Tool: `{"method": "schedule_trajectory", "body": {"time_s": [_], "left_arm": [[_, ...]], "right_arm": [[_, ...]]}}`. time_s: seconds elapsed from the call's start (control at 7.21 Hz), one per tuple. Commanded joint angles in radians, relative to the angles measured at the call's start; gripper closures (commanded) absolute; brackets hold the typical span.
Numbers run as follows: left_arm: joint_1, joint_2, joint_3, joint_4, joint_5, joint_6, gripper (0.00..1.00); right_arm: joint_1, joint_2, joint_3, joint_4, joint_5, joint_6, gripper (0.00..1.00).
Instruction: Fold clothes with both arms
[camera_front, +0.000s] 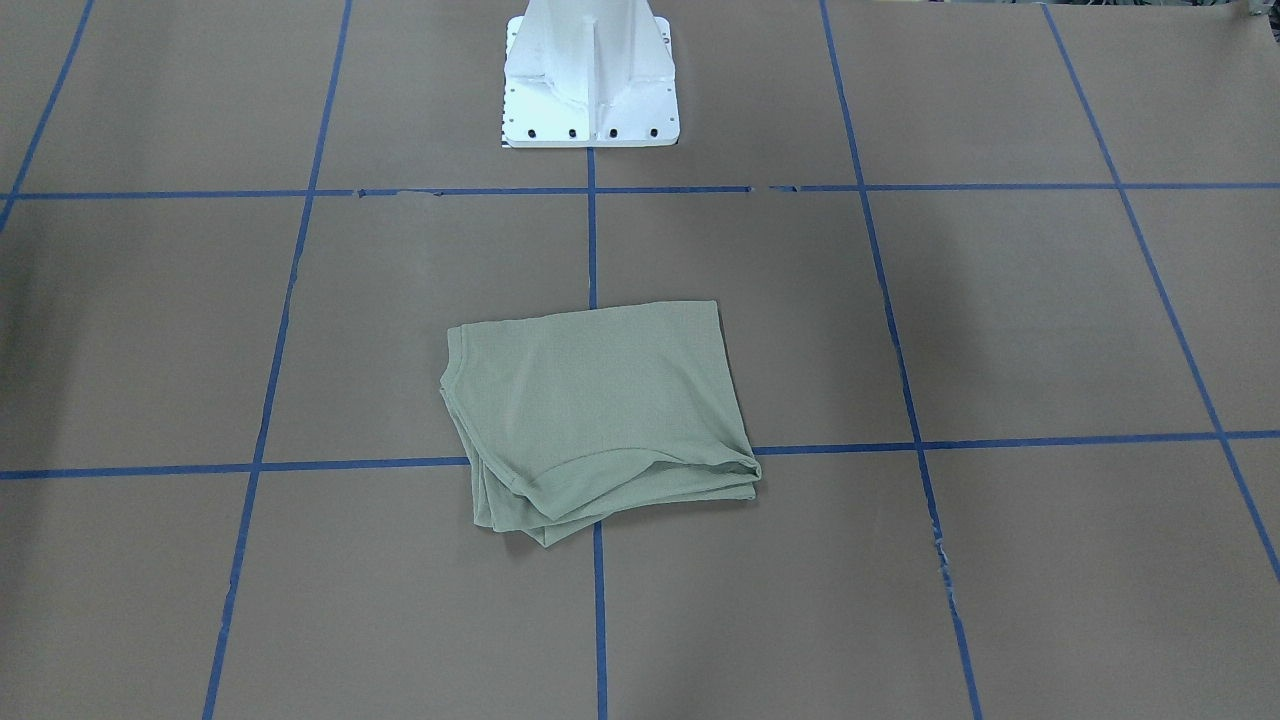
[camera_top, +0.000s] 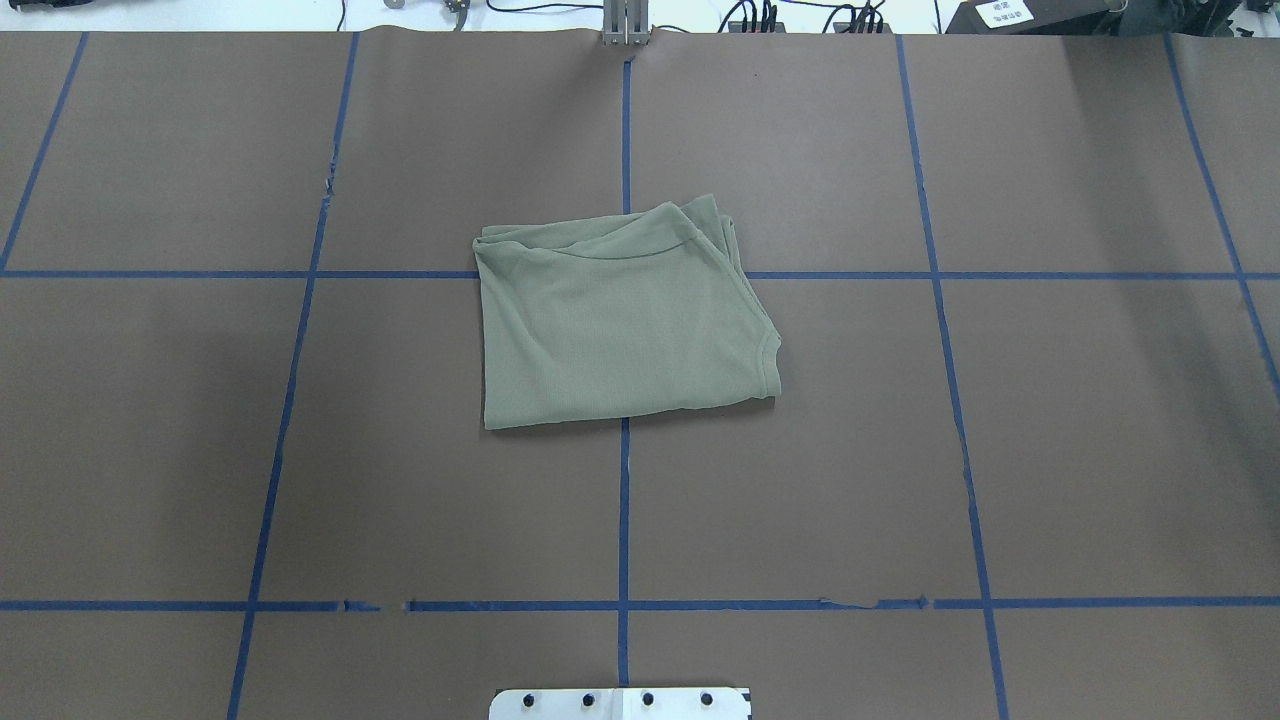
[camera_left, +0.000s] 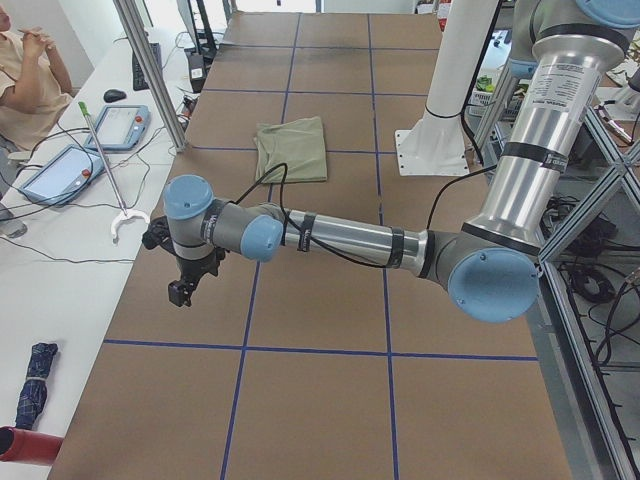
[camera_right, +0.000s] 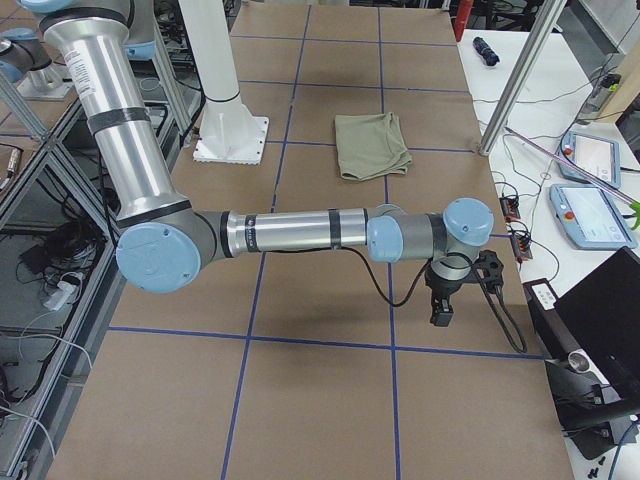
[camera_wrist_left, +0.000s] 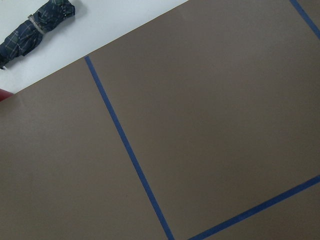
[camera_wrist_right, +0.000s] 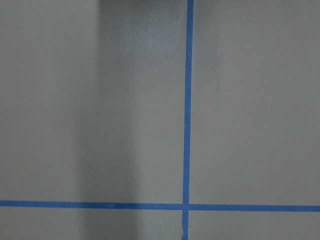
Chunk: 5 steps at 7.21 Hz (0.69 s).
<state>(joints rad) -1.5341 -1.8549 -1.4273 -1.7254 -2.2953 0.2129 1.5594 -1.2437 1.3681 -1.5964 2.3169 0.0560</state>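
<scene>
A pale green shirt (camera_top: 620, 320) lies folded into a compact, roughly square bundle at the centre of the desk (camera_top: 1100, 450), which is covered in brown paper and gridded with blue tape (camera_top: 624, 520). In the overhead view, the stacked layers peek out unevenly along the bundle's 12 o'clock edge. A ribbed edge curves round its 4 o'clock corner. The white pedestal (camera_top: 620, 703) sits at 6 o'clock from it.

I judge the folding to be done, or nearly so. What may remain is squaring up the loose layers at 12 o'clock. That would call for both arms to travel in to the centre, since neither is near the cloth.

The left arm (camera_left: 340, 240) stretches out low over the desk's left end, at 9 o'clock from the shirt and well apart from it. The left fingers (camera_left: 181, 292) point down with nothing hanging from them. The right arm (camera_right: 300, 232) mirrors it at 3 o'clock, and the right fingers (camera_right: 441, 312) also point down. I cannot tell how far either pair is spread, as only the side views show them.

I see no logo or label on the shirt. A white sign (camera_top: 1005, 12) beyond the desk at 1 o'clock carries marks too small to read.
</scene>
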Motion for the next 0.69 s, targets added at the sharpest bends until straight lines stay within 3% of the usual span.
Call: {"method": "schedule_trajectory", "body": {"time_s": [0.0, 0.28, 0.56], "left_arm": [[-0.001, 0.011, 0.013, 0.009, -0.006, -0.104, 0.0], [-0.001, 0.022, 0.01, -0.075, 0.003, -0.174, 0.0], [-0.001, 0.034, 0.008, -0.082, -0.006, -0.175, 0.0]], "right_arm": [[-0.001, -0.014, 0.032, -0.013, -0.063, -0.019, 0.0], [-0.008, -0.046, 0.029, -0.01, -0.067, -0.015, 0.0], [-0.019, -0.048, 0.031, -0.011, -0.062, -0.018, 0.0]]}}
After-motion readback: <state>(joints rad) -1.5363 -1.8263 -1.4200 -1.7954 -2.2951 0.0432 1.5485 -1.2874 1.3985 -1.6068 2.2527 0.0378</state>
